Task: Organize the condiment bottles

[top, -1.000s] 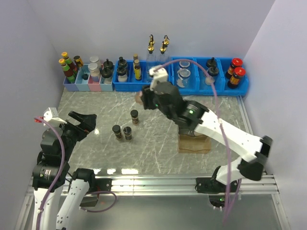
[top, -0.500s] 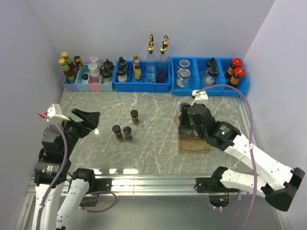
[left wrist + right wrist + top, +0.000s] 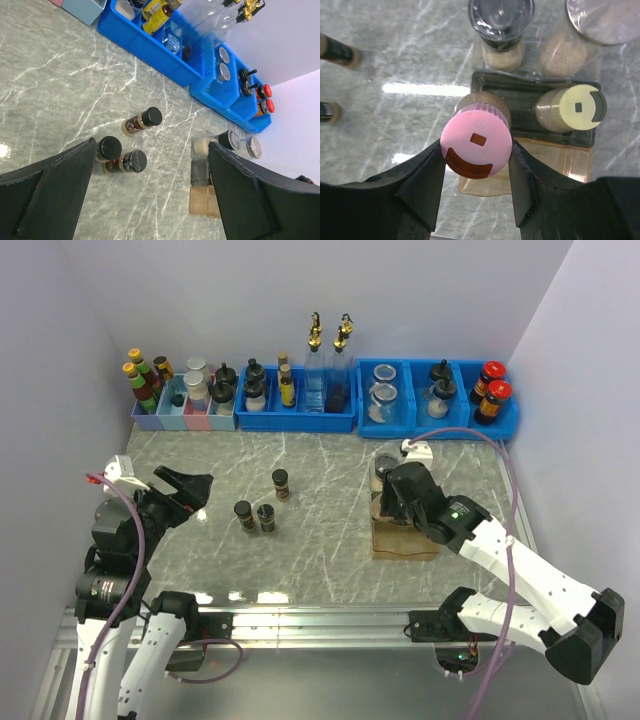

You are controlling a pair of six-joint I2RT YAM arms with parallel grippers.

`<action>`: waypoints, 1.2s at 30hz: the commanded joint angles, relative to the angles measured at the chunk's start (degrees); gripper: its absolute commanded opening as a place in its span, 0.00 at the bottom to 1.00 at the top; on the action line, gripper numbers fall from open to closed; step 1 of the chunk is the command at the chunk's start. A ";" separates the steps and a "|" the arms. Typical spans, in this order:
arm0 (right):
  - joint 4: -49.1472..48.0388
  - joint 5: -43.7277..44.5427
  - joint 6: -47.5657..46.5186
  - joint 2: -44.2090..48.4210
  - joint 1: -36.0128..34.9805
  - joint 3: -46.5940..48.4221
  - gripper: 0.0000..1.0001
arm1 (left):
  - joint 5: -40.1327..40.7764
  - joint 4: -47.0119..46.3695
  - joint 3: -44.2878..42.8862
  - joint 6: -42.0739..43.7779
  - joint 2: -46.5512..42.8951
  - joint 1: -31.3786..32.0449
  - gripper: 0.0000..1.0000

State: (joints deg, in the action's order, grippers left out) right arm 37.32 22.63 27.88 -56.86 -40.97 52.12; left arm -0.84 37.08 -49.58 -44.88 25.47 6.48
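My right gripper is shut on a pink-lidded spice jar and holds it upright over the left side of a stepped rack. I cannot tell if the jar rests on the rack. On the rack stand a pale-yellow-lidded jar, a black-lidded jar and a wider clear-lidded jar. In the top view the right gripper is over the rack. Three dark-lidded jars stand mid-table. My left gripper is open and empty, left of them; they show in its wrist view.
Blue bins line the back wall with tall gold-spouted bottles and red-capped sauce bottles. Pastel bins with small bottles stand at the back left. Walls close in on left and right.
My right arm swung from the blue bins at the back to the rack on the right, then settled lower over it with the jar. My left arm barely moved.
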 commanded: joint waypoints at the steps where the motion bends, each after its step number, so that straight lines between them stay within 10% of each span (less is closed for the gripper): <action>1: -2.08 0.66 0.69 -1.76 0.98 -1.05 0.00 | -1.09 -1.92 0.71 -0.56 -0.69 0.20 0.99; 36: -8.58 -1.36 -3.71 -9.06 8.89 -1.14 0.00 | -0.04 -2.36 2.30 -0.12 -0.95 0.20 0.99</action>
State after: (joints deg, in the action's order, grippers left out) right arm 28.73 21.41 25.56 -65.06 -32.69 49.82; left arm -0.78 37.12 -47.77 -44.91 24.95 6.48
